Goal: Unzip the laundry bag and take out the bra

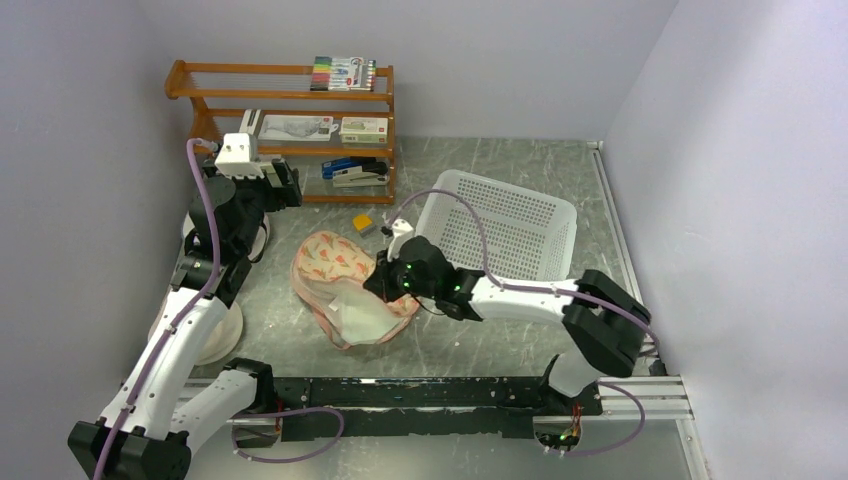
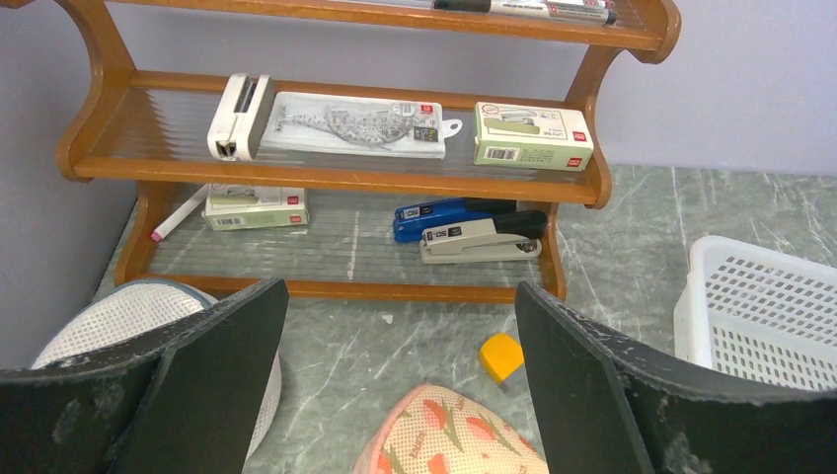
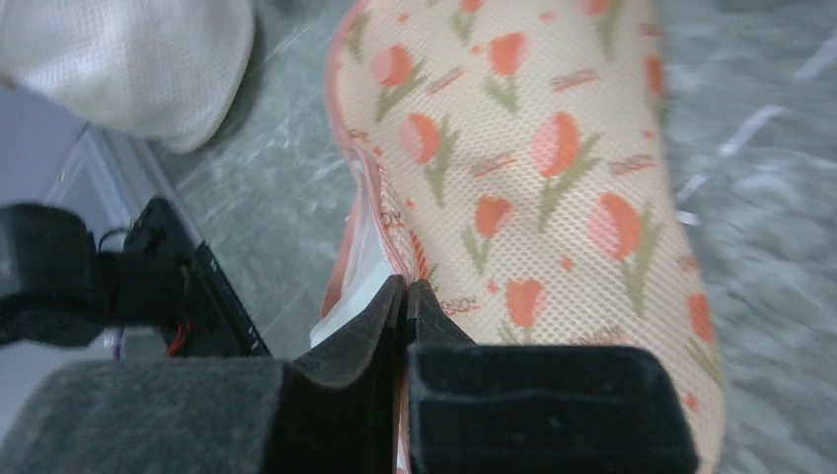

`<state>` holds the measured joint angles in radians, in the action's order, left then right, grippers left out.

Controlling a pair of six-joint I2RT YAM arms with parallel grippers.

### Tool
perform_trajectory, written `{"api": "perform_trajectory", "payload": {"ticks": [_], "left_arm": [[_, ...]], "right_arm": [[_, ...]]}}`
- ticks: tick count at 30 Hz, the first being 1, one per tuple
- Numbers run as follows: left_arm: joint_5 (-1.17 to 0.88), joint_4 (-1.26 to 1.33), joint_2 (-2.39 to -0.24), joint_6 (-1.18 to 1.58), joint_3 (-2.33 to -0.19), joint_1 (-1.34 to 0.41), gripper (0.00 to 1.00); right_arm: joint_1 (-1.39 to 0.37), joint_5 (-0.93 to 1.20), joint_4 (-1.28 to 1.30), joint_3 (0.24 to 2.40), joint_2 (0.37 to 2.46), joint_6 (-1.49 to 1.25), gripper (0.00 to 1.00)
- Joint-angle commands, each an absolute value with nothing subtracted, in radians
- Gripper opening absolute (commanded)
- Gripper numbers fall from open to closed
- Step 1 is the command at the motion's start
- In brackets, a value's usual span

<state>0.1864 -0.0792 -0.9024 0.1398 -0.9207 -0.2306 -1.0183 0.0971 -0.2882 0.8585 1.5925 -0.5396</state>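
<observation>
The floral laundry bag (image 1: pixel 335 262) lies on the table in front of the shelf, with its near lobe opened. Pale white fabric (image 1: pixel 362 316) shows inside; I cannot tell whether it is bra or lining. My right gripper (image 1: pixel 384 284) is at the bag's right edge. In the right wrist view, the right gripper (image 3: pixel 407 288) has its jaws shut on the pink zip edging of the bag (image 3: pixel 533 148), with white fabric (image 3: pixel 357 288) just to its left. My left gripper (image 1: pixel 291 186) hovers open and empty beyond the bag's far tip (image 2: pixel 449 434).
A wooden shelf (image 1: pixel 290 95) with staplers and boxes stands at the back. A white perforated basket (image 1: pixel 505 225) is to the right of the bag. A small yellow block (image 1: pixel 364 223) lies near the shelf foot. A white mesh bag (image 2: pixel 118 318) and a cream round dome (image 1: pixel 222 335) sit at the left.
</observation>
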Motion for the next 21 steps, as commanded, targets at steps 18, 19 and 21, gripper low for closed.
{"api": "perform_trajectory", "payload": {"ticks": [18,19,21], "left_arm": [[0.146,-0.058,-0.911,0.158,-0.939,-0.212,0.95],[0.146,-0.061,-0.915,0.159,-0.940,-0.211,0.95],[0.144,-0.064,-0.919,0.160,-0.943,-0.211,0.95]], "right_arm": [[-0.954,-0.900,-0.009,0.739,1.462,-0.817,0.00],[-0.941,-0.900,-0.027,0.727,1.454,-0.800,0.00],[-0.913,-0.899,-0.050,0.712,1.441,-0.769,0.00]]}}
